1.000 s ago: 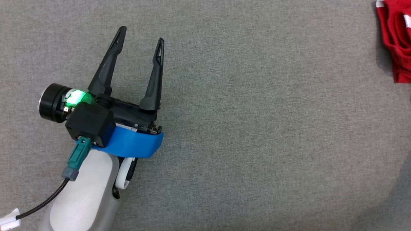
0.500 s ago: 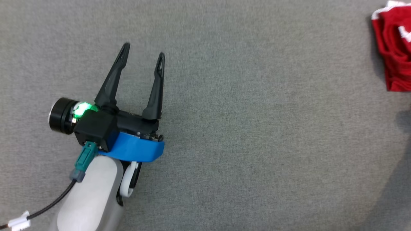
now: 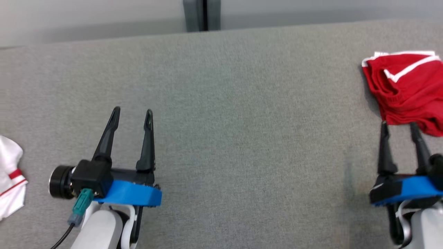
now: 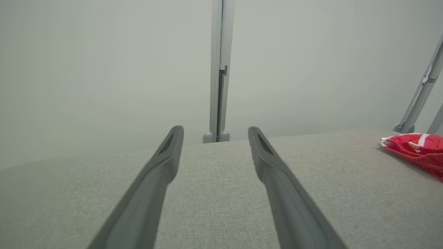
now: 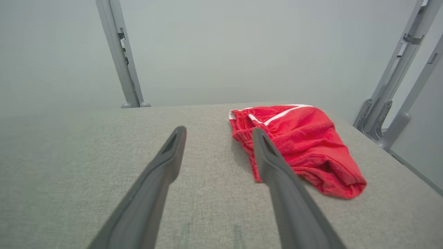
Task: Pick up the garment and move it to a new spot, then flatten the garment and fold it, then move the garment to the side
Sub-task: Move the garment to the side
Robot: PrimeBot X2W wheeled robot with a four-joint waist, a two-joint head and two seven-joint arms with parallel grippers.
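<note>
From the head view, the grey padded table [image 3: 242, 103] lies bare and wide between the two arms, its far edge running straight below a pale wall with a grey post [image 3: 201, 15]. The left gripper [image 3: 132, 110] hovers with fingers spread wide, holding nothing. A white cloth [image 3: 10, 180] sits at the table's left edge. The right gripper [image 3: 398, 123], also spread and holding nothing, points at the red garment [image 3: 408, 90], its tips just short of the near hem. The garment's long axis runs far-left to near-right. The picture's edge cuts off its right end, so I can't judge its full length.

The left wrist view shows open table ahead, with the garment [image 4: 415, 148] far to the right.

In the right wrist view, the garment [image 5: 304, 145] lies bunched, white-trimmed end farthest, near the table's right edge beside metal struts [image 5: 391, 86].
</note>
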